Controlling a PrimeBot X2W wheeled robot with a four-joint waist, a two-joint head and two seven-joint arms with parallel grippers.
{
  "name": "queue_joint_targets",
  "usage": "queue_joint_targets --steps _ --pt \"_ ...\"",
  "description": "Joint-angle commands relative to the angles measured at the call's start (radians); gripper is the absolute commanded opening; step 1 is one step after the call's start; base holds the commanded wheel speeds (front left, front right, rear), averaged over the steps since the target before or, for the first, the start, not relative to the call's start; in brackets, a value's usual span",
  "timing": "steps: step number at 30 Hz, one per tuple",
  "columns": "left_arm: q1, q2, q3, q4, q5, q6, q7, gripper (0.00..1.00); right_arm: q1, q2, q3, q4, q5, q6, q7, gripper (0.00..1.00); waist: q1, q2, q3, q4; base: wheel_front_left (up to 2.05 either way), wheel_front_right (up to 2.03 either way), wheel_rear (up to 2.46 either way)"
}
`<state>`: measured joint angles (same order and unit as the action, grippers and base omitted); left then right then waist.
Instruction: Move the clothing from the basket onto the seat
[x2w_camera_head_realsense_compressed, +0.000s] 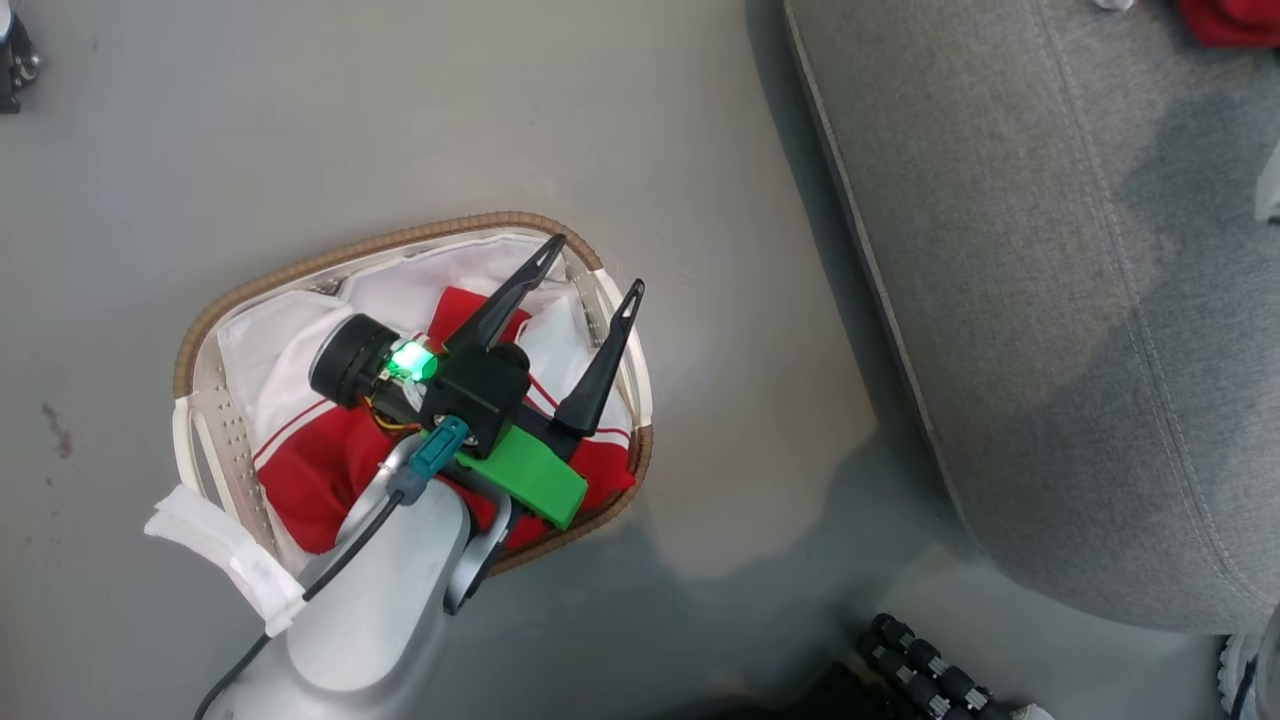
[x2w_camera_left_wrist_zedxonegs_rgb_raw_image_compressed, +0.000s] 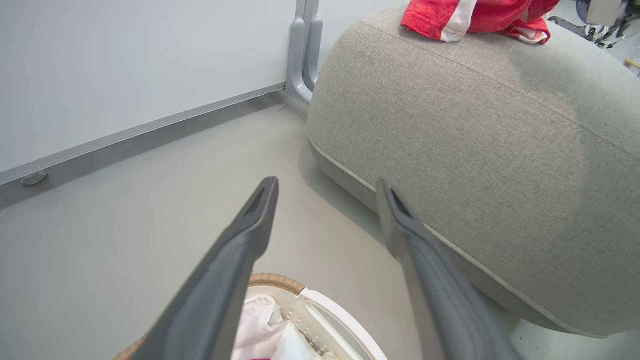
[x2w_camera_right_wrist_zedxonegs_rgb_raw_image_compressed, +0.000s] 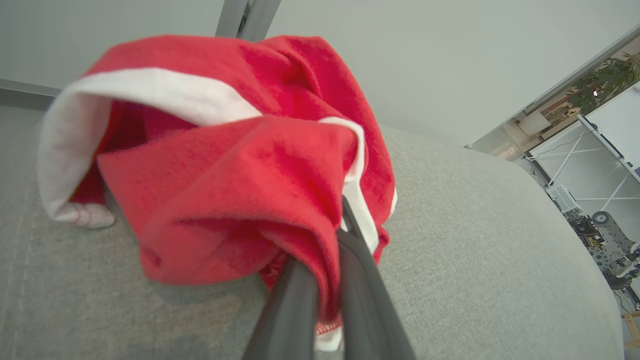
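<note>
In my head view the left end effector (x2w_camera_head_realsense_compressed: 595, 263) hangs over the basket (x2w_camera_head_realsense_compressed: 400, 240), which stands on the floor (x2w_camera_head_realsense_compressed: 400, 120) in the lower left half of the frame. Its two dark fingers are spread wide with nothing between them, and the tips point toward the upper right, above the basket's brown rim. Below it a red garment (x2w_camera_head_realsense_compressed: 320, 470) with white stripes lies crumpled inside the basket on the white liner (x2w_camera_head_realsense_compressed: 270, 350). The seat (x2w_camera_head_realsense_compressed: 1050, 300) takes up the right side of the frame, with a strip of bare floor between it and the basket.

In the left wrist view I see those fingers apart at the bottom centre, with the basket's rim at the bottom edge between them. The seat is on the right, and the second red garment (x2w_camera_left_wrist_zedxonegs_rgb_raw_image_compressed: 475, 17) lies on top of it at the upper edge.

In the right wrist view the right end effector (x2w_camera_right_wrist_zedxonegs_rgb_raw_image_compressed: 335, 235) is pinching a fold of that second red garment. The cloth bunches over the fingers and rests on the grey cushion, with its white trim curving across the upper left.
</note>
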<state>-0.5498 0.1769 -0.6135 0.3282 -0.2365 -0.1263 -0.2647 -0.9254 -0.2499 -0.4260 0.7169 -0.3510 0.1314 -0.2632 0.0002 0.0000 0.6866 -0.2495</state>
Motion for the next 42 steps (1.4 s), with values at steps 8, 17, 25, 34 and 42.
queue_joint_targets --steps 8,17,25,34,42 --pt "0.028 -0.015 0.018 0.010 -0.025 -0.002 0.000 1.00 0.144 -0.005 0.068 -0.027 0.063 -0.001 -0.002 1.00 -0.0002 0.0000 -0.097 0.001 0.00 0.00 0.00" --pt "0.102 -0.059 0.082 0.018 -0.052 -0.004 0.000 1.00 0.260 -0.023 0.165 -0.054 0.126 -0.001 -0.002 1.00 -0.0002 0.0000 -0.273 0.047 0.00 0.00 0.00" --pt "0.197 -0.085 0.212 0.013 -0.069 0.005 0.000 1.00 0.266 -0.035 0.248 -0.086 0.175 -0.001 -0.002 1.00 -0.0002 0.0000 -0.434 0.117 0.00 0.00 0.00" --pt "0.318 -0.100 0.422 -0.004 -0.070 0.016 0.001 1.00 0.312 0.065 0.303 -0.154 0.231 -0.001 -0.003 1.00 -0.0002 0.0000 -0.537 0.203 0.00 0.00 0.00" --pt "0.404 -0.115 0.550 -0.002 -0.061 0.014 0.001 1.00 0.425 0.173 0.354 -0.215 0.282 -0.001 -0.002 1.00 -0.0002 0.0000 -0.570 0.248 0.00 0.00 0.00"
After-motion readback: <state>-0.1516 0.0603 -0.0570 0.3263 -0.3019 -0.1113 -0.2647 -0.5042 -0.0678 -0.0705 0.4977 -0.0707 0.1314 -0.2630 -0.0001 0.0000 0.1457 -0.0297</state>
